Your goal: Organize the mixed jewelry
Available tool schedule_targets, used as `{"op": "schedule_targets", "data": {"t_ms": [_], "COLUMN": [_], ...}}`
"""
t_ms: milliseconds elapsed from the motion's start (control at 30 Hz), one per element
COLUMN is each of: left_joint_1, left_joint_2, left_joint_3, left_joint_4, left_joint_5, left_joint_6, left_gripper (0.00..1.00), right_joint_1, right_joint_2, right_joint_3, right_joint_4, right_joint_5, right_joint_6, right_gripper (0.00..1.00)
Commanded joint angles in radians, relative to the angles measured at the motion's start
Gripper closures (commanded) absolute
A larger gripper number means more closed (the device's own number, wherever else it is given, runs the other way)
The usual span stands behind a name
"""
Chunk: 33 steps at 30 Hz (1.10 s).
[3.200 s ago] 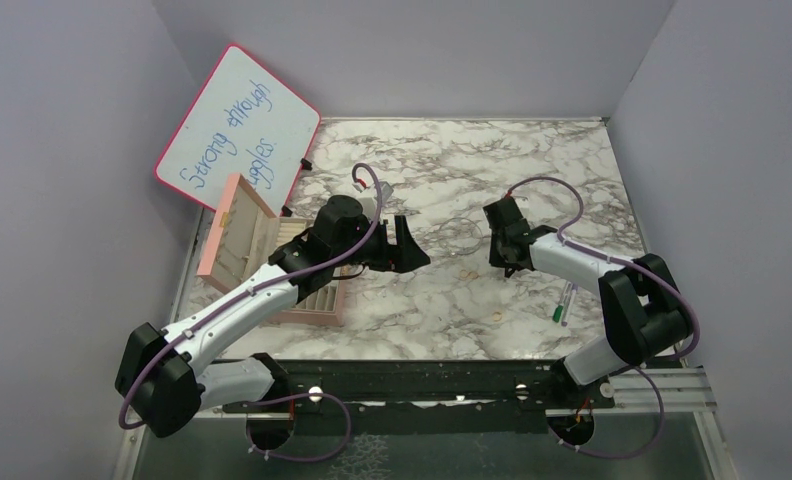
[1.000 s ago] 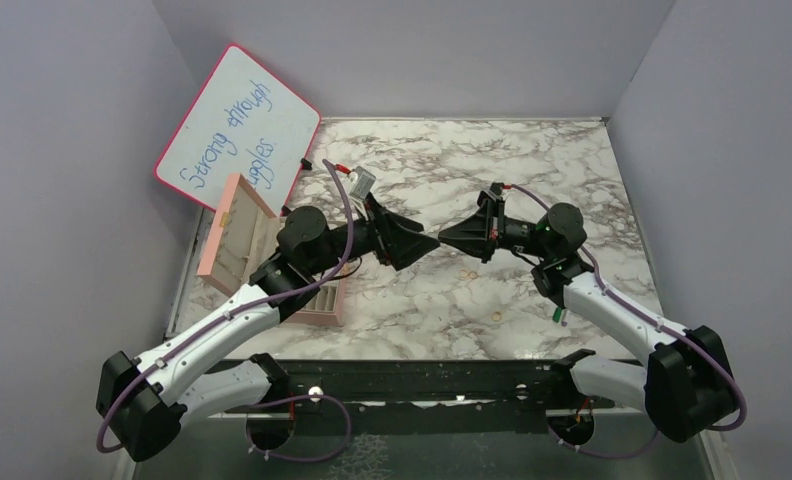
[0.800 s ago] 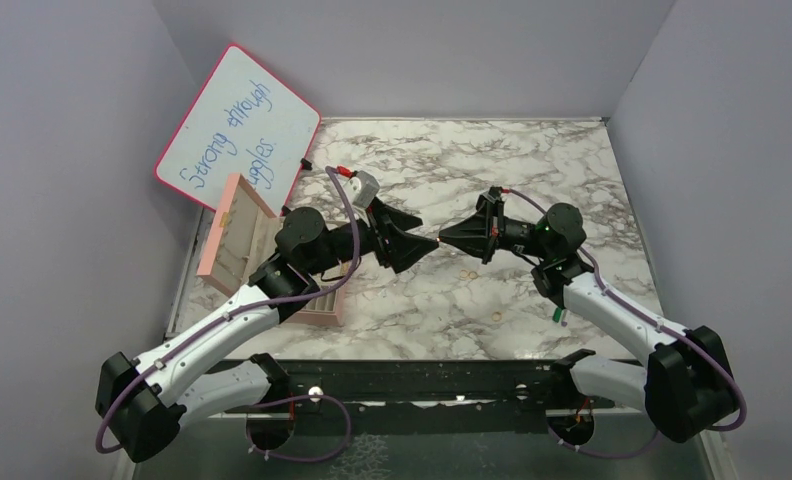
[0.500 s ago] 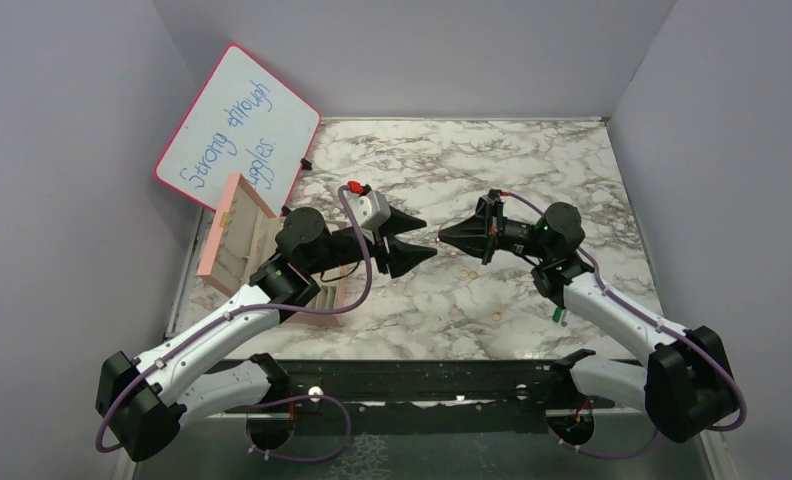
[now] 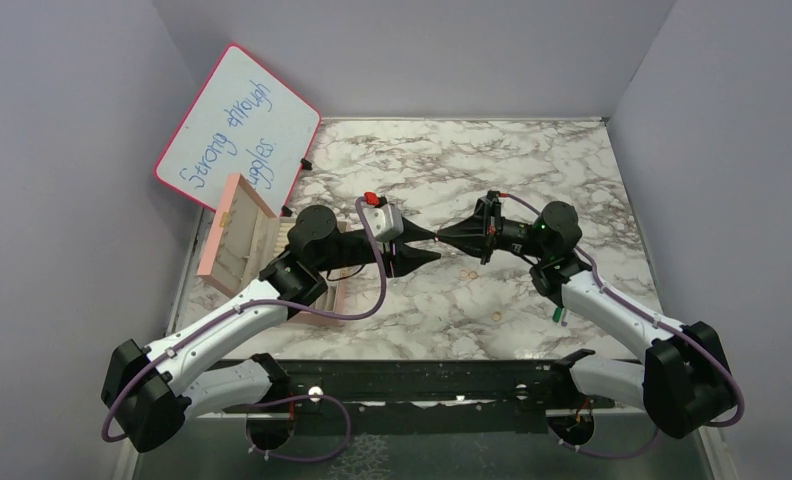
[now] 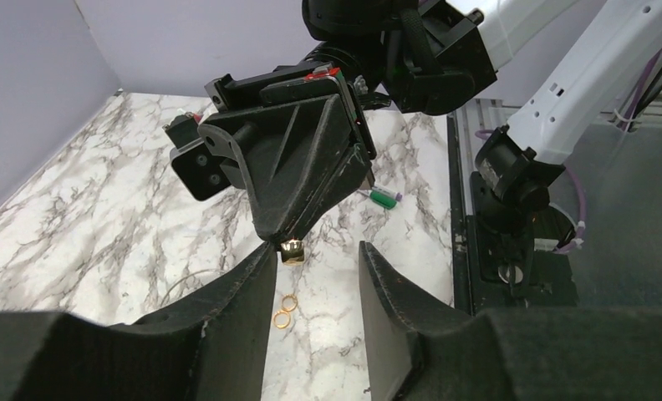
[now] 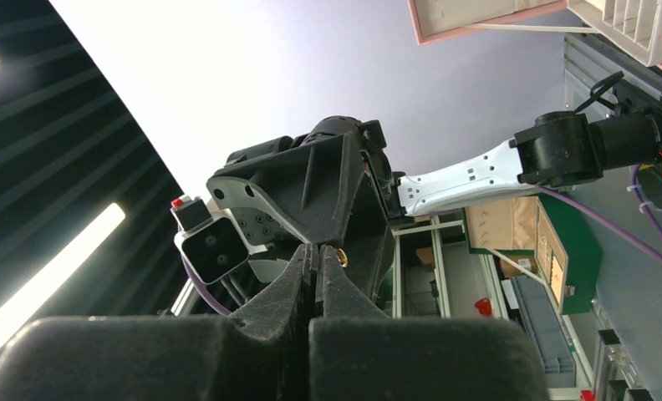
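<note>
The right gripper has its fingers pressed together, pinching a tiny gold piece at the tip. The left gripper is spread, with a finger at 9 and at 3 o'clock of the piece. The 9 o'clock one maybe touches it. Two gold rings lie on the table at 6 o'clock.

the left gripper has rolled and narrowed its jaws around the gold stud in the right gripper.
</note>
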Motion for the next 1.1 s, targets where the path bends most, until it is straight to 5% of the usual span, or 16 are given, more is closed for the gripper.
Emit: {"op": "schedule_targets", "data": {"t_ms": [0,400,567,833,933,1067], "left_joint_1": [-0.005,-0.006,-0.008,-0.008,-0.008,-0.008], "left_joint_2": [0.009,-0.013,-0.023,-0.018,-0.019,-0.031], "left_joint_3": [0.035,0.033,0.026,0.032,0.049,0.071], "left_joint_4": [0.033,0.033,0.034,0.018,-0.033,-0.123], "left_joint_5": [0.029,0.009,-0.033,-0.021,-0.032,-0.088], "left_joint_6": [0.024,-0.009,-0.009,-0.053,-0.038,-0.018], "left_gripper": [0.61,0.83,0.99,1.00,1.00,1.00], "right_joint_1": [-0.003,-0.003,-0.003,-0.003,-0.003,-0.003], "right_joint_2": [-0.014,-0.022,-0.026,-0.024,-0.021,-0.022], "right_joint_3": [0.022,0.025,0.026,0.021,0.014,0.001], "right_joint_4": [-0.011,-0.033,-0.041,-0.018,-0.003,0.000], "right_joint_5": [-0.006,-0.003,-0.002,0.007,0.015,0.036], "right_joint_6": [-0.011,-0.031,-0.034,-0.031,-0.026,-0.041], "right_gripper": [0.99,0.99,0.99,0.99,0.90,0.65]}}
